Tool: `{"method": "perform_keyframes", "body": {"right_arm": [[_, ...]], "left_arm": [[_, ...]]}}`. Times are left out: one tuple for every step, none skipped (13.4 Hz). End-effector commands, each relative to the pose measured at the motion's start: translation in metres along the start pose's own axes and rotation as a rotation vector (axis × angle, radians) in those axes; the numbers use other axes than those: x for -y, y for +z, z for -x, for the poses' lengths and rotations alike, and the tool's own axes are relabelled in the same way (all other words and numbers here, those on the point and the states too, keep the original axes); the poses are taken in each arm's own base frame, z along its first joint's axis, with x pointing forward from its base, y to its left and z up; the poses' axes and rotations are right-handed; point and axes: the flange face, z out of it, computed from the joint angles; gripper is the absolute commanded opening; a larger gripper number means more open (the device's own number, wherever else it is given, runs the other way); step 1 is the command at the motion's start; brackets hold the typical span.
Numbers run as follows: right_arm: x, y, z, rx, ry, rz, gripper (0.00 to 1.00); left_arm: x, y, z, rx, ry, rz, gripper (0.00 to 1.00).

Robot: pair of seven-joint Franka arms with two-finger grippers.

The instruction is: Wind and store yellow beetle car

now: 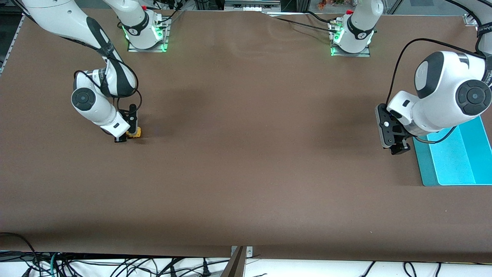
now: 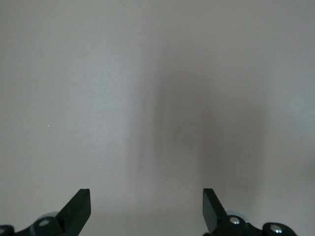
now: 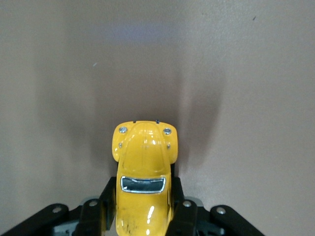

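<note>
The yellow beetle car [image 3: 143, 167] sits on the brown table [image 1: 246, 154] toward the right arm's end, its rounded bonnet and dark windscreen facing up at the wrist camera. My right gripper [image 1: 130, 135] is down at the table and shut on the car [image 1: 135, 132], one finger pressed against each side of its body [image 3: 143, 209]. My left gripper [image 1: 398, 148] hangs open above the table beside the teal bin, with bare tabletop between its fingers [image 2: 146, 209].
A teal bin [image 1: 457, 157] with a low wall stands at the left arm's end of the table. Cables hang along the table edge nearest the front camera.
</note>
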Motion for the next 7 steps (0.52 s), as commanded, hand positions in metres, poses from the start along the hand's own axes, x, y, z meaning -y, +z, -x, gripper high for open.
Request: {"method": "perform_keyframes", "body": {"right_arm": [[0.015, 0.041, 0.013, 0.010, -0.013, -0.066, 0.21], [0.016, 0.041, 0.019, 0.014, -0.003, -0.070, 0.21], [0.016, 0.041, 0.019, 0.014, -0.003, -0.070, 0.21], [0.016, 0.041, 0.019, 0.014, -0.003, -0.070, 0.22], [0.016, 0.041, 0.019, 0.014, -0.001, -0.068, 0.44], [0.015, 0.037, 0.020, 0.014, 0.001, -0.062, 0.99], [0.013, 0.028, 0.022, 0.018, 0.006, -0.067, 1.00]], "left_arm": [[-0.017, 0.001, 0.004, 0.010, 0.036, -0.026, 1.00], [-0.019, 0.005, 0.004, 0.008, 0.065, -0.037, 1.00], [-0.020, 0.009, 0.004, 0.006, 0.099, -0.048, 1.00], [-0.020, 0.011, 0.010, 0.006, 0.123, -0.048, 1.00], [-0.021, 0.012, 0.013, 0.007, 0.143, -0.047, 1.00], [-0.021, 0.013, 0.014, 0.004, 0.178, -0.043, 1.00], [-0.021, 0.013, 0.013, -0.027, 0.203, -0.040, 1.00]]}}
